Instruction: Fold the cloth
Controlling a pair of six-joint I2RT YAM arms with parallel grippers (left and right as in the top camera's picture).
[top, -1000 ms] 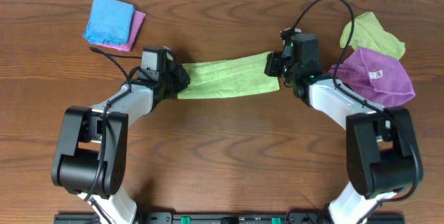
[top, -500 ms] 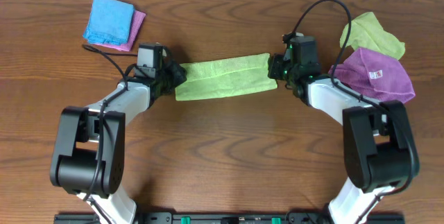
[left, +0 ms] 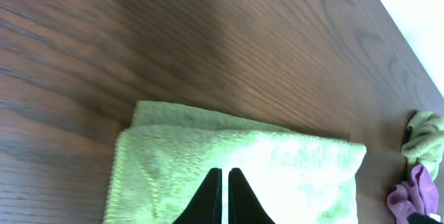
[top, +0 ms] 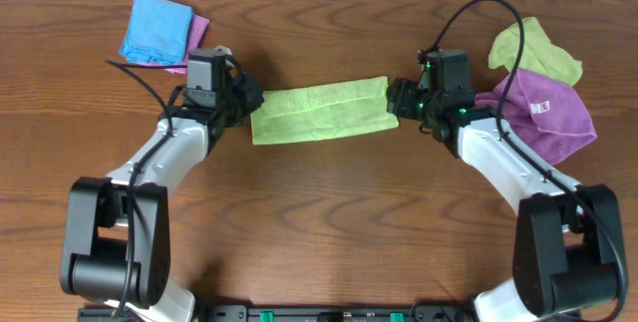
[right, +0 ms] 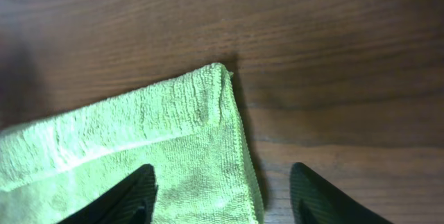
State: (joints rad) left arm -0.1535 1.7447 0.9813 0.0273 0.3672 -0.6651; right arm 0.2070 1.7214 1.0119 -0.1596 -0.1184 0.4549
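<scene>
The lime-green cloth (top: 319,110) lies on the table as a long folded strip between my two arms. My left gripper (top: 247,101) is at the strip's left end. In the left wrist view that gripper (left: 225,170) is shut, its black fingers pressed together over the cloth (left: 243,158) with no fabric between them. My right gripper (top: 397,101) is at the strip's right end. It is open in the right wrist view (right: 222,170): one fingertip (right: 139,186) is over the cloth (right: 139,141) and the other (right: 312,186) over bare wood, so they straddle the cloth's edge.
A folded blue cloth (top: 155,28) rests on a pink one (top: 198,35) at the back left. A purple cloth with a white tag (top: 543,108) and a second green cloth (top: 533,48) lie at the back right, just behind my right arm.
Both grippers have let go of the cloth's ends and drawn back a little. The left one opened and shut again with nothing in it. The right one has opened. The strip has settled flat.
</scene>
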